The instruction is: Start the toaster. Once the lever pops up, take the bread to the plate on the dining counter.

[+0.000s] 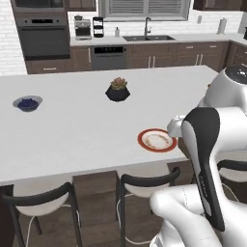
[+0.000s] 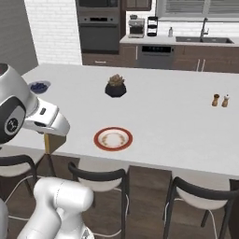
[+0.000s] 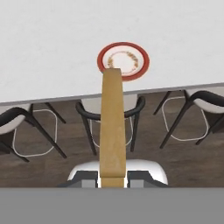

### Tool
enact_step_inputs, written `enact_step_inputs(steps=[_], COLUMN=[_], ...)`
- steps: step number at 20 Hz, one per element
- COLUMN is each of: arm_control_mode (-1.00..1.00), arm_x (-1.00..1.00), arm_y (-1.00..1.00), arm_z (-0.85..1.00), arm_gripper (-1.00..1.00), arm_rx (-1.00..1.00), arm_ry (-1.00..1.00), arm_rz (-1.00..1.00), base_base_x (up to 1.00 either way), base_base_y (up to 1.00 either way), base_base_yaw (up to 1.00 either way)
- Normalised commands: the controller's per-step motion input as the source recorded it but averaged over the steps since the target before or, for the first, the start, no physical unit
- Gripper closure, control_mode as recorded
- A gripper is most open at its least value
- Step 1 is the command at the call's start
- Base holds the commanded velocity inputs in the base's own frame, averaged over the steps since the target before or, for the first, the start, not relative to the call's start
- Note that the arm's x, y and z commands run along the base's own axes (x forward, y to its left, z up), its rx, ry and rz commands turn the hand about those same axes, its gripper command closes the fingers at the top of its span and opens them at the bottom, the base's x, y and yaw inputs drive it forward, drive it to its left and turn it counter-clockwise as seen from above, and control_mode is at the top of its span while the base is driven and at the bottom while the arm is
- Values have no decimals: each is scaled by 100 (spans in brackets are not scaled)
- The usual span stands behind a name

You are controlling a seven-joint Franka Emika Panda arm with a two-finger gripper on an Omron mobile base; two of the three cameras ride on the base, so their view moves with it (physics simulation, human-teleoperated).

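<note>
Dining counter (image 1: pixel 72 130), left to right in the left base view: small bowl of blue berries (image 1: pixel 27 103) near the far left; dark pot with a succulent (image 1: pixel 117 90) about mid-counter; plate (image 1: pixel 157 140) with red-orange rim near the front edge, just left of the arm's white body. Dark chairs (image 1: pixel 43 202) are tucked under the front edge. In the right base view, two small shakers (image 2: pixel 220 100) stand far to the right on the counter, well apart from the plate.

Gripper (image 3: pixel 112 177): jaws closed on the bread (image 3: pixel 112 127), pinching the tan slice by its near end. In the hand view the slice is seen edge-on, rising from between the fingertips (image 3: pixel 87 177) up to the plate's near rim. The slice's far end overlaps the rim in this view; it neither touches the plate nor hangs above it, but is held in the air short of it. In the right base view a tan edge of the slice (image 2: pixel 47 143) shows just below the hand, at the counter's front edge, left of the plate. The plate holds crumb-like marks, no slice.
</note>
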Motion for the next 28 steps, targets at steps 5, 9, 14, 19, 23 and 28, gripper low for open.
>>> enact_step_inputs(steps=[5,9,14,19,23,28], arm_control_mode=[100,100,100,100,-100,-100], arm_x=[0,0,0,0,22,73], arm_y=[0,0,0,0,-9,-47], arm_z=[0,0,0,0,-11,-32], arm_gripper=[100,100,100,100,100,100], arm_rx=[0,0,0,0,1,13], arm_ry=[0,0,0,0,0,0], arm_rz=[0,0,0,0,0,5], base_base_x=[34,15,41,56,21,0], base_base_y=[-8,0,-1,-2,-2,0], base_base_yaw=[-8,-24,-8,0,0,0])
